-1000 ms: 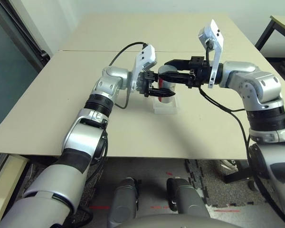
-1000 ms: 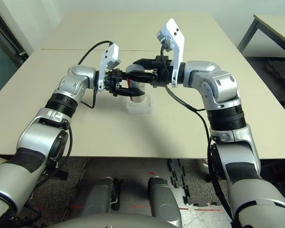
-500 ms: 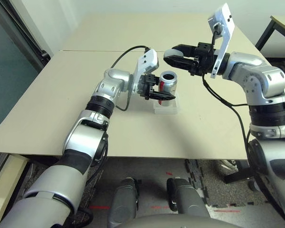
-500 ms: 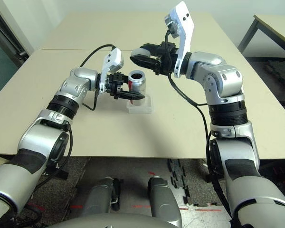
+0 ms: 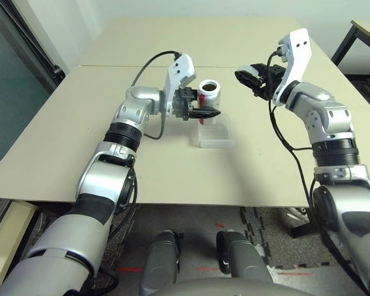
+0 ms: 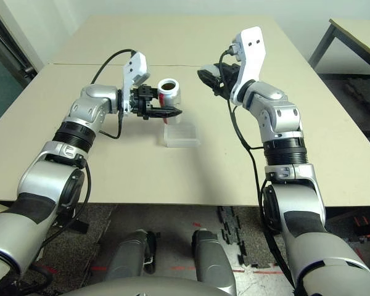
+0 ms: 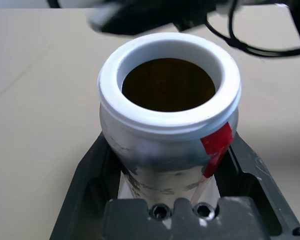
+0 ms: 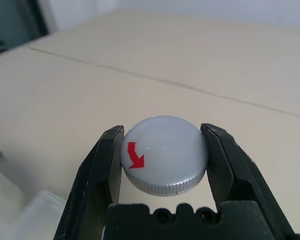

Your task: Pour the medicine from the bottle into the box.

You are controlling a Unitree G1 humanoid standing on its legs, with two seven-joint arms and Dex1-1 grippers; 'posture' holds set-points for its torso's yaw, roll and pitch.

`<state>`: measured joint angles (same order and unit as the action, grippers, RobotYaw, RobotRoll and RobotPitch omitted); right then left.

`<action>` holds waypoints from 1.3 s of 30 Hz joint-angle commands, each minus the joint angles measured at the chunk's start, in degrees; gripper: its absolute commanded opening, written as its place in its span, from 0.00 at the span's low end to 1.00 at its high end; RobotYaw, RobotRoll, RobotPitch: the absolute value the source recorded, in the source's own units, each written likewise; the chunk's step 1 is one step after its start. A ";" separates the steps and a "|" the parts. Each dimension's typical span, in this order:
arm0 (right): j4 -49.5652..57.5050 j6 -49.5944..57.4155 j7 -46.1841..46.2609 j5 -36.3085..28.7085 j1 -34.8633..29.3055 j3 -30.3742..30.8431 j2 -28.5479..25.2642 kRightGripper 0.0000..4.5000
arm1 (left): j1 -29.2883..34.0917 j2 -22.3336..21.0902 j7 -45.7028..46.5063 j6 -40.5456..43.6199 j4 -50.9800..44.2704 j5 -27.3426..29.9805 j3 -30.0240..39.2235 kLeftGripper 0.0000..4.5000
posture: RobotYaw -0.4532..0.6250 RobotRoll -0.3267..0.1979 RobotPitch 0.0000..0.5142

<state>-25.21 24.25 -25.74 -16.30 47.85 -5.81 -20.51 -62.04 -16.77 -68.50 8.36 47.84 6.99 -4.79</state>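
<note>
My left gripper (image 5: 205,110) is shut on the lower body of the bottle (image 5: 208,92), a silvery-white cylinder with a red stripe. It holds the bottle upright above the table, just behind the box (image 5: 214,135). The bottle's mouth (image 7: 168,84) is uncovered and dark inside; the medicine is hidden. The clear shallow box lies on the table with nothing visible in it. To the right and clear of the bottle, my right gripper (image 5: 242,76) is raised and shut on the round grey cap (image 8: 165,155), which bears a red arrow.
The beige table (image 5: 80,135) has a seam running across it behind the arms. A second table's corner (image 5: 365,31) and dark leg stand at the far right. A dark panel (image 5: 12,92) borders the left side.
The two grippers met at the bottle over the box; the right one has drawn off to the right with the cap. The left one has raised the uncapped bottle back behind the box.
</note>
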 commanded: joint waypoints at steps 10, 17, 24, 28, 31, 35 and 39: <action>-12.28 -12.62 5.45 4.26 -3.89 -1.84 1.88 0.57 | -3.65 -2.05 15.31 -3.32 6.60 -0.79 5.75 0.63 | 0.46 0.62 0.16; -19.10 -17.56 5.87 4.86 -3.96 -2.85 2.66 0.57 | -3.59 -3.78 28.88 -9.77 13.54 -1.67 9.13 0.63 | 0.47 0.62 0.15; -22.69 -20.91 5.78 5.01 -3.87 -3.20 3.75 0.57 | 0.22 -4.44 38.83 -16.14 16.79 -1.50 11.65 0.63 | 0.48 0.62 0.15; -25.67 -23.67 6.88 5.49 -3.29 -3.35 4.10 0.57 | 2.83 -4.24 43.33 -18.95 18.47 -1.50 12.94 0.63 | 0.48 0.62 0.15; -27.99 -25.45 7.47 5.73 -2.86 -3.36 4.55 0.57 | 4.16 -3.96 45.31 -20.40 19.65 -2.24 12.93 0.63 | 0.48 0.62 0.15; -30.56 -27.01 8.25 6.37 -2.45 -3.11 5.06 0.57 | 5.07 -3.53 46.48 -20.22 20.91 -2.20 13.24 0.63 | 0.48 0.62 0.15; -31.80 -27.78 9.10 6.98 -2.36 -2.97 5.21 0.57 | 4.98 -3.32 46.47 -20.33 21.31 -2.13 13.36 0.63 | 0.48 0.62 0.16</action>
<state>-55.81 -2.68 -17.18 -9.97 44.69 -8.34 -15.46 -57.57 -20.27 -22.32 -11.34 68.49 5.32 8.31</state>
